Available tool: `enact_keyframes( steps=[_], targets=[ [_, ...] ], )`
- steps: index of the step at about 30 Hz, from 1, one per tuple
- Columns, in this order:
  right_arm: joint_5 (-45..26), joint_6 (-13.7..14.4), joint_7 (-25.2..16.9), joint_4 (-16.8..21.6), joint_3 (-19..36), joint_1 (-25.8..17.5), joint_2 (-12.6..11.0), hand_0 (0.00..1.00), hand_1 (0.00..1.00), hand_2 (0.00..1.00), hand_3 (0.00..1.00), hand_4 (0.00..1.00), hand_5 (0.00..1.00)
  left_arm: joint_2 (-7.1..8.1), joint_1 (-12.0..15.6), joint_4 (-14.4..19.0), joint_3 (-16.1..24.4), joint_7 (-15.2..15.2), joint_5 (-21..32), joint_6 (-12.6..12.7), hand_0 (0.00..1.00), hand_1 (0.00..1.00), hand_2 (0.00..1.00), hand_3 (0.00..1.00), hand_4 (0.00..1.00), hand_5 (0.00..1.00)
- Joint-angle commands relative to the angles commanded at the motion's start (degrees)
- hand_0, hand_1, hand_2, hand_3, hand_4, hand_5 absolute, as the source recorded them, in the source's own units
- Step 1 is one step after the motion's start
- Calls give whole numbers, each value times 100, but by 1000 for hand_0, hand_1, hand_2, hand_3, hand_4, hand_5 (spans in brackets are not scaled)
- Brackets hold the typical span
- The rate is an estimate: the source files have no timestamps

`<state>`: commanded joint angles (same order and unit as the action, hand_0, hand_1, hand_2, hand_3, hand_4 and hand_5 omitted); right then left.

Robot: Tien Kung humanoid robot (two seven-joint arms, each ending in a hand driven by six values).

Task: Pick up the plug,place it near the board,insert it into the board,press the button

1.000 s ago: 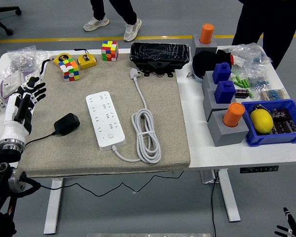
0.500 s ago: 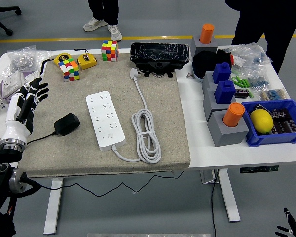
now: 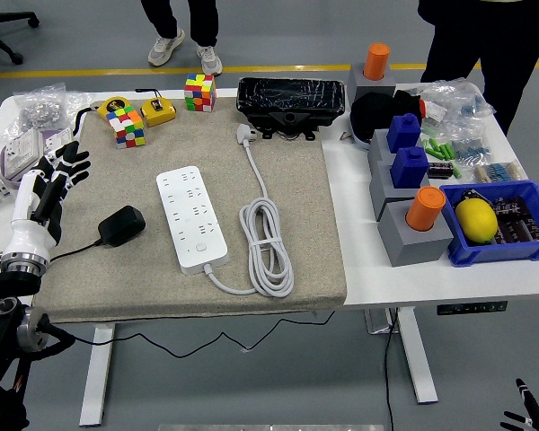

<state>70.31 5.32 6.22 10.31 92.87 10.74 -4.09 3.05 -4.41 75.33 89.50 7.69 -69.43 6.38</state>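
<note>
Far left of frame: left hand [image 3: 49, 184] over the table edge, fingers spread wide, holding nothing. It has crept slightly up and right versus a second ago, fingertips now slightly farther from the bagged parts [image 3: 38, 106] at upper left. Black plug adapter [image 3: 121, 225] lies on the grey mat [image 3: 314, 224] just right of the hand, not touched, its thin black cord running off the mat's left edge; same spot as before. Mid-left: white power strip [image 3: 191, 218] flat on the mat, unmoved, its white cable [image 3: 266, 235] coiled beside it, white plug [image 3: 245, 134] near the black wrapped box [image 3: 291, 99] at top centre. Two Rubik's cubes [image 3: 128, 124] upper left. Right side: grey blocks with orange and blue pegs [image 3: 416, 220], blue bin [image 3: 512, 242] with a lemon [image 3: 476, 219], all unchanged. Top edge: person's shoes have shifted left. Lower right corner: only black fingertips of the right hand [image 3: 525, 409] show, can't tell its state.
</note>
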Motion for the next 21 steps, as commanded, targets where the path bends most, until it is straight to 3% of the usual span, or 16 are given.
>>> enact_keyframes(
  steps=[21],
  targets=[
    [-29,-30,2,0,-52,5,2,705,606,615,641,998,998,-17,-11,-33,-20,4,-103,-40,762,767,741,753,998,620]
  ],
)
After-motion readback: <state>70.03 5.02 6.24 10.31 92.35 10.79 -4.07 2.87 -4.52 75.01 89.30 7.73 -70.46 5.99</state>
